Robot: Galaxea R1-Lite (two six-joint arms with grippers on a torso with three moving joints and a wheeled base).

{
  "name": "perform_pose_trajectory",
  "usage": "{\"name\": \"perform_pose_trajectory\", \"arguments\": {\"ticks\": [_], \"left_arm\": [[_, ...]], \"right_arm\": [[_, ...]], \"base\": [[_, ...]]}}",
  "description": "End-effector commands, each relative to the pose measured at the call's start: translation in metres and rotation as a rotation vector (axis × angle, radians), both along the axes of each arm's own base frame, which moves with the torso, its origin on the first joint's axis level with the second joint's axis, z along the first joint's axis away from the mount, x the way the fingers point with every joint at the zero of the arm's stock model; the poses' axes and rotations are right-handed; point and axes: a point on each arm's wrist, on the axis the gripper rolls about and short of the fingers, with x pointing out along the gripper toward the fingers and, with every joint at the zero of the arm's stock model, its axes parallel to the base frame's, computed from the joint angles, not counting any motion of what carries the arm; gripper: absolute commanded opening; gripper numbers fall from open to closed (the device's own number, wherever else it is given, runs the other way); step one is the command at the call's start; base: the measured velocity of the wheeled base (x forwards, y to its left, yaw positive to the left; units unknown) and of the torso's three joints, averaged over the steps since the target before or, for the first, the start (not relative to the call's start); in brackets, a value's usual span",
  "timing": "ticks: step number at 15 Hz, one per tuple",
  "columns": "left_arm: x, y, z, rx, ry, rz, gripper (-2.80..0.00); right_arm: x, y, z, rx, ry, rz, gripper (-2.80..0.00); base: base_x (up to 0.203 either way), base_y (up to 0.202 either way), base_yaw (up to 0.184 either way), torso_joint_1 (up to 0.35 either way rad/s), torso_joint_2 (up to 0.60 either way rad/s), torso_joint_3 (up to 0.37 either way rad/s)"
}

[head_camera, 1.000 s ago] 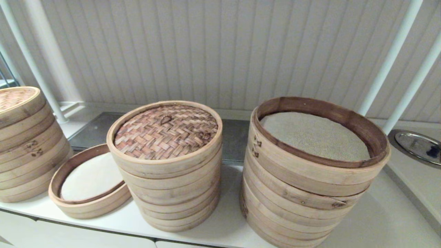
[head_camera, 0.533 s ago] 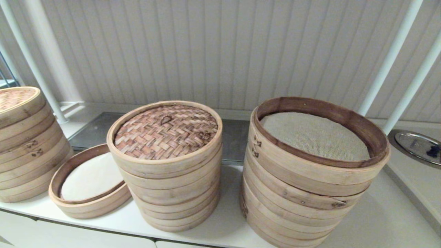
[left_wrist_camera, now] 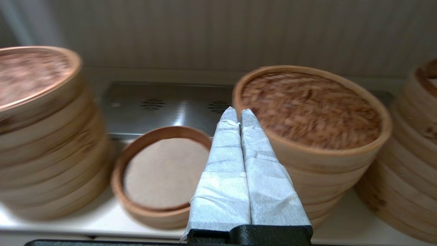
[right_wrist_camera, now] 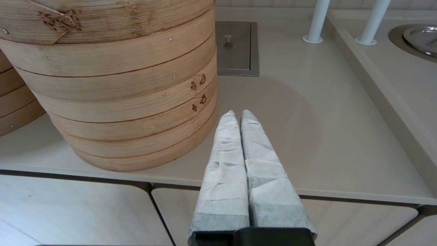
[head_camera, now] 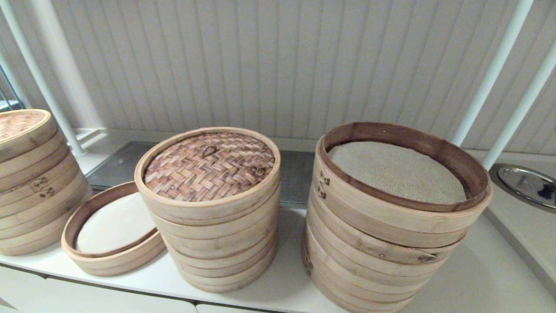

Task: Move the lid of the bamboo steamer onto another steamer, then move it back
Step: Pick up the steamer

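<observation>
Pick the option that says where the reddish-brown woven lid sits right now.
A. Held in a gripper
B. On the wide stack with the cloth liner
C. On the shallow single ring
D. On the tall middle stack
D: the bamboo steamer lid caps the tall middle stack; the shallow ring beside it is uncovered.

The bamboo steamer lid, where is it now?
In the head view the bamboo steamer lid sits atop the middle stack, between the shallow steamer ring and the wider cloth-lined stack.

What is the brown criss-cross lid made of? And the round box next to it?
The bamboo steamer lid looks like woven bamboo strips, reddish-brown and matte, in a zigzag weave. The shallow steamer seems to be bent pale bamboo with a darker inner wall; its white liner may be cloth or paper.
</observation>
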Motion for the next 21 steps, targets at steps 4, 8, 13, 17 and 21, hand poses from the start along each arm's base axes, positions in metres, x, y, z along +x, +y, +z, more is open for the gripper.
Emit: {"name": "perform_pose_trajectory", "arguments": {"ticks": [4, 8, 13, 17, 21], "left_arm": [[0.119, -0.037, 0.003, 0.030, 0.281, -0.252, -2.80], [0.184, -0.076, -0.004, 0.027, 0.381, -0.343, -2.80], [0.227, -0.095, -0.021, 0.039, 0.379, -0.357, 0.00], [0.249, -0.104, -0.038, 0.094, 0.401, -0.397, 0.00], [0.257, -0.111, -0.043, 0.105, 0.395, -0.440, 0.00]], "right_arm": [[0.000, 0.000, -0.001, 0.000, 0.003, 0.000, -2.80], [0.000, 0.000, -0.001, 0.000, 0.003, 0.000, -2.80], [0.000, 0.000, -0.001, 0.000, 0.003, 0.000, -2.80], [0.000, 0.000, -0.001, 0.000, 0.003, 0.000, -2.80], [0.000, 0.000, -0.001, 0.000, 0.003, 0.000, -2.80]], "base": [[0.000, 0.000, 0.000, 0.000, 0.00, 0.000], [0.000, 0.000, 0.000, 0.000, 0.00, 0.000], [0.000, 0.000, 0.000, 0.000, 0.00, 0.000], [0.000, 0.000, 0.000, 0.000, 0.00, 0.000], [0.000, 0.000, 0.000, 0.000, 0.00, 0.000]]}}
